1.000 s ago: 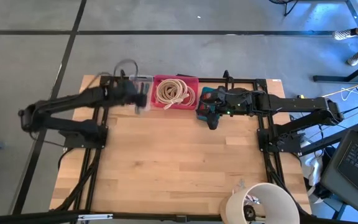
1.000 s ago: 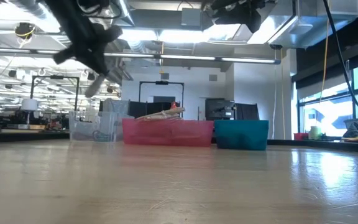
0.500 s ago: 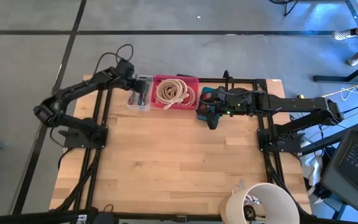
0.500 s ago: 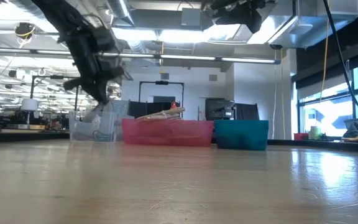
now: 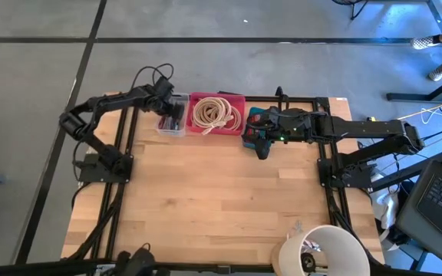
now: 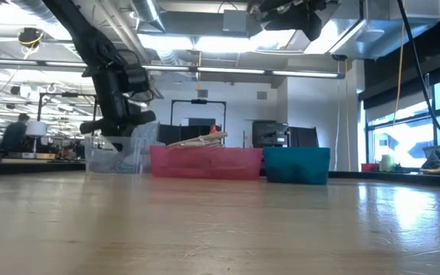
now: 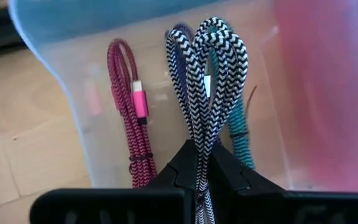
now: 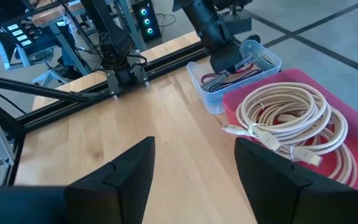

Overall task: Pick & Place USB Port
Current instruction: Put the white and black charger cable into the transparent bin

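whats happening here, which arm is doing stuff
The left gripper is at the clear bin at the table's far edge, its jaws shut on a black-and-white braided cable. A pink cable and a teal cable lie in that bin. The right gripper waits, jaws open, above the teal bin, beside the red bin of coiled cream cable.

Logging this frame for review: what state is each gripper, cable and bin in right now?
left gripper: shut on black-and-white cable, over clear bin
right gripper: open, empty, raised near teal bin
pink cable: bundled, lying in clear bin
teal cable: lying in clear bin
red bin: holds coiled beige cable
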